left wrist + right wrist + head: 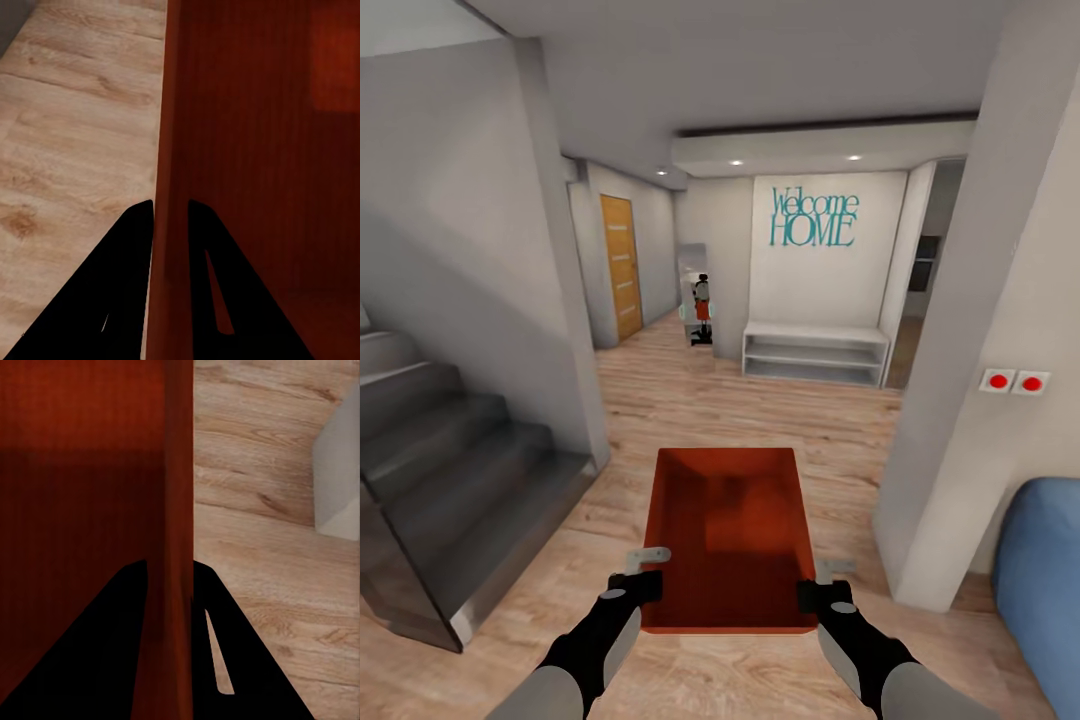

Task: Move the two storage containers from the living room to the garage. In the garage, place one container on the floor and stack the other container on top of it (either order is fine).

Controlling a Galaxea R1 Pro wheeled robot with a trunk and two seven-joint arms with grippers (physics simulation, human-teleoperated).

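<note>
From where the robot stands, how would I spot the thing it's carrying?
Find the white wall with teal "Welcome HOME" lettering across the wood-plank floor, then drop your eye straight down toward the robot's two black arms. Between them hangs the storage container, an open, lidless red-orange box, with the left gripper and right gripper each pinching a side wall. Nothing else that large nearby is that colour.

We saw two arms with pale grey forearm shells giving way to glossy black wrist housings. Each black wrist ended in a blocky black claw body, the left claw and the right claw. A light grey, flat metal-looking piece projected forward from each. Close up from the wrist cameras, the fingers read as plain matte black wedges tapering to blunt tips, one with a narrow slot.
</note>
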